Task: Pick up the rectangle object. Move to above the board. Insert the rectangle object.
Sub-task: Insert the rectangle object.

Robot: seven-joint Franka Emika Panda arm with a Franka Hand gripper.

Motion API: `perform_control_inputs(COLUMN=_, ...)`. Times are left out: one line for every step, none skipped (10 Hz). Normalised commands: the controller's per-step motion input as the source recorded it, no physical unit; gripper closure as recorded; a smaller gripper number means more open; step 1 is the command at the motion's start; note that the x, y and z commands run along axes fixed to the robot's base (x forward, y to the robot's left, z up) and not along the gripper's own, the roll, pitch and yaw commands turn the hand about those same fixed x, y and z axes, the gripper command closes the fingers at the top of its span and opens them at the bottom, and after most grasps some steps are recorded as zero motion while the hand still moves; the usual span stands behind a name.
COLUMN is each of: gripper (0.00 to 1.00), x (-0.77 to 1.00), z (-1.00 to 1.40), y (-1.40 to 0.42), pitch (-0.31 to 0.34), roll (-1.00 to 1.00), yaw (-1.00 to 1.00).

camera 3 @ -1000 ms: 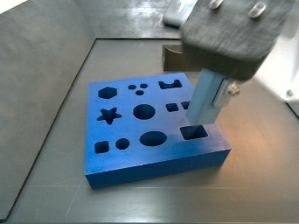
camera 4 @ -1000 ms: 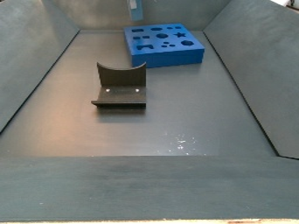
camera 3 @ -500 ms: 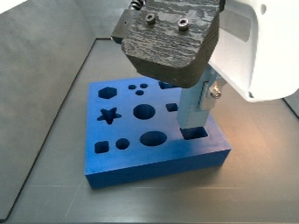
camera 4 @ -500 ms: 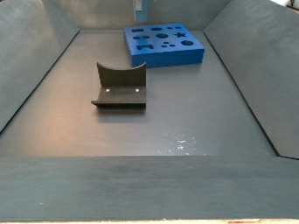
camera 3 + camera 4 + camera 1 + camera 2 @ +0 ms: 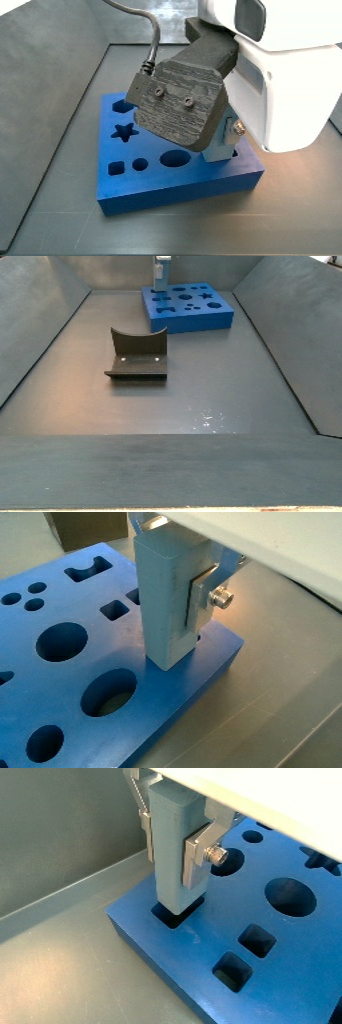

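Note:
The gripper (image 5: pixel 177 848) is shut on the rectangle object (image 5: pixel 174 863), a tall light-blue block held upright between the silver fingers (image 5: pixel 197 856). Its lower end is at the edge of a rectangular hole near a corner of the board (image 5: pixel 307 958), a thick bright-blue slab with many cut-outs. Both wrist views show this grip, with the gripper (image 5: pixel 171 602) round the block (image 5: pixel 163 612) over the board (image 5: pixel 147 712). In a side view the gripper (image 5: pixel 225 145) and arm cover much of the board (image 5: pixel 174 190). In a side view the board (image 5: pixel 194 324) lies far back, with the gripper (image 5: pixel 159 271) over it.
The fixture (image 5: pixel 136 354) stands on the grey floor in the middle, well apart from the board. Sloping grey walls (image 5: pixel 34 346) enclose the floor on all sides. The board lies close to the back wall.
The gripper has come down with the block, whose lower end is now at the edge of the rectangular hole. In the side view the arm's body now covers more of the board.

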Motion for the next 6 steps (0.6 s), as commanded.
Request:
perform_control_inputs(gripper=1.0, x=0.01, z=0.0, y=0.1, pitch=0.0, roll=-0.13, yaw=0.0)
perform_control_inputs(gripper=1.0, x=0.34, z=0.02, y=0.35, pitch=0.169, roll=-0.45, yaw=0.0)
perform_control_inputs(gripper=1.0, x=0.25, z=0.0, y=0.17, pitch=0.109, roll=-0.29, yaw=0.0)
perform_control_inputs(gripper=1.0, x=0.01, z=-0.02, y=0.0, pitch=0.0, roll=0.03, yaw=0.0)
perform_control_inputs(gripper=1.0, x=0.0, z=-0.04, y=-0.04, pitch=-0.043, roll=0.09, yaw=0.0)
perform_control_inputs(gripper=1.0, x=-0.16, z=-0.17, y=-0.17, pitch=-0.154, roll=0.3, yaw=0.0)
